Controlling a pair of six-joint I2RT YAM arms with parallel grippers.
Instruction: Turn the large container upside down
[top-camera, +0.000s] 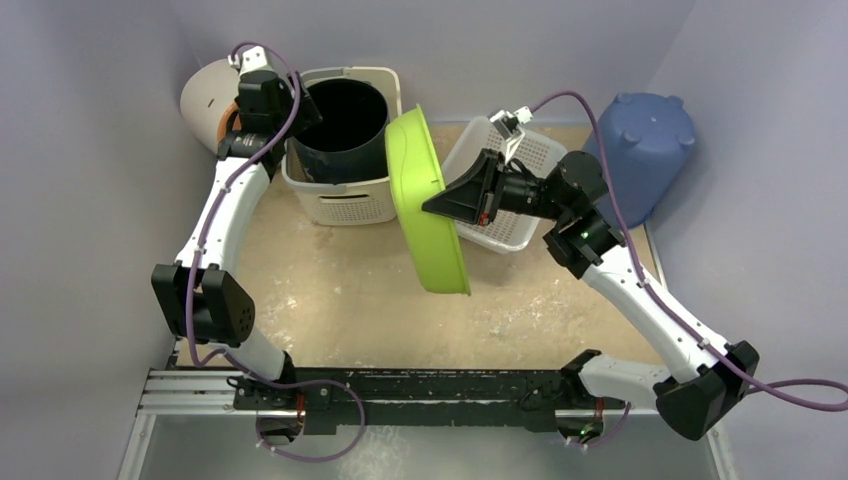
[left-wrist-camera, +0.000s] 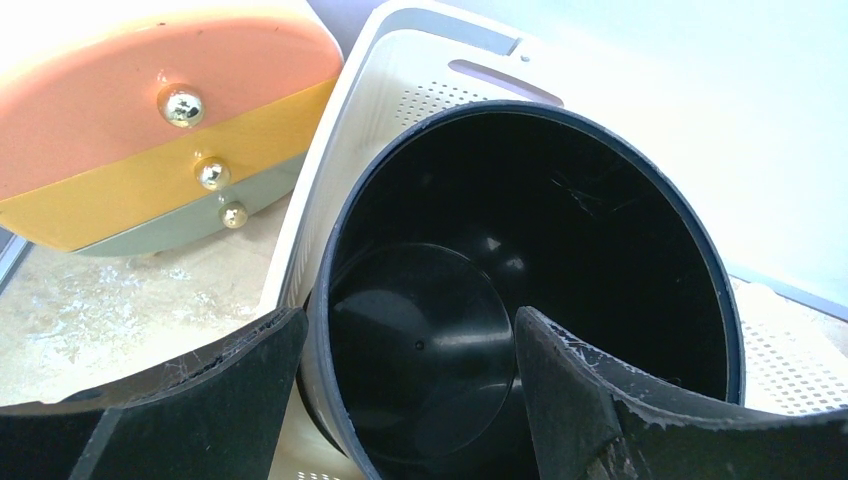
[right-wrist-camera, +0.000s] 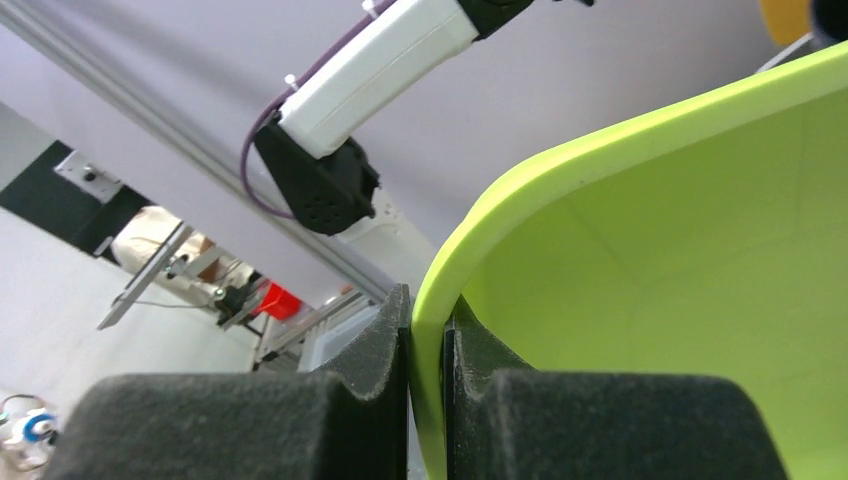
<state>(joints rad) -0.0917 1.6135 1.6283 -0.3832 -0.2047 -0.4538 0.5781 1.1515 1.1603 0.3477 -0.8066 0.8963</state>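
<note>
Right tool (right-wrist-camera: 425, 345) nipping thin rim of green container (top-camera: 430, 250), tipped on edge mid-tabletop. Risk: slick rim slips from pinch, container falls back open-side-up. Left tool (left-wrist-camera: 410, 400) wide, empty, over black bucket (left-wrist-camera: 520, 260) at 11 o'clock.

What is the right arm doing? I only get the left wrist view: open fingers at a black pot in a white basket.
Observer: The right gripper is shut on the rim of a green tub.
Operator: Is it lying flat?
Observer: No, the tub is tipped up on edge, just right of your basket.
Operator: Anything beyond it?
Observer: A second white basket, then a blue pot at the far right.
</note>
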